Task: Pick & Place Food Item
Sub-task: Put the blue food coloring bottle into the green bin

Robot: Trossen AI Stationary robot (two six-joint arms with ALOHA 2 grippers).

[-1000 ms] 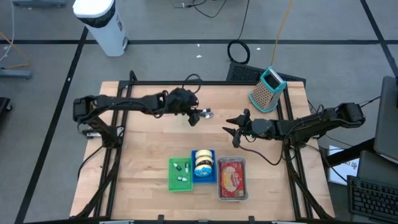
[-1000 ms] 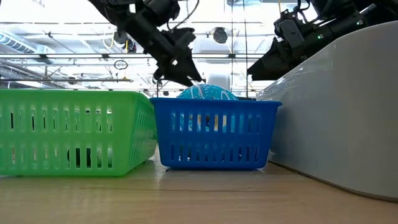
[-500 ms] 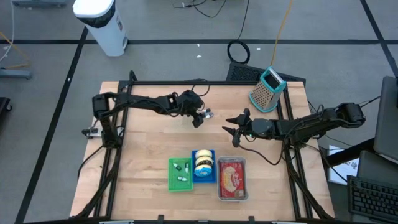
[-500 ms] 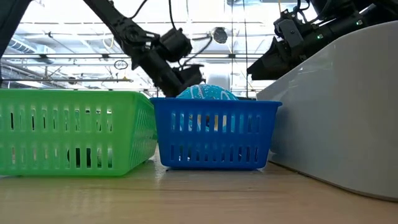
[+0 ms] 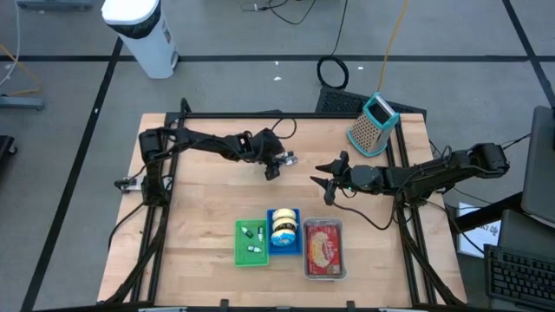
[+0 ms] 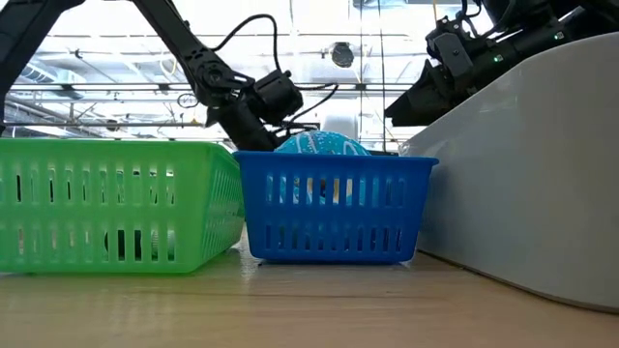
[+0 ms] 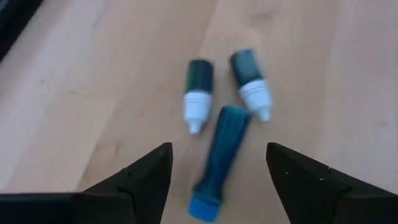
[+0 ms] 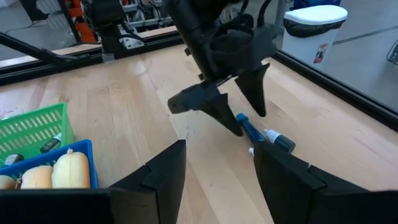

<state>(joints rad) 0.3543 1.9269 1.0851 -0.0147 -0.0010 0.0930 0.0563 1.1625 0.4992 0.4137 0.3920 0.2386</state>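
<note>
Straddling blue tube (image 7: pixel 217 163), left hand (image 7: pixel 217 180) (spread)

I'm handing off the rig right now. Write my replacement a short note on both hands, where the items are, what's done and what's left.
Left hand: open, low over three small items on the bare table: a blue tube and two dark bottles with white tips, nothing gripped.
Right hand: open, empty, waiting mid-table, right of those items.
Done: green basket holds small bottles, blue basket holds buns, grey tray holds a red pack.
Left: grasp the tube or a bottle; likely the green basket, though that's a guess.
</note>
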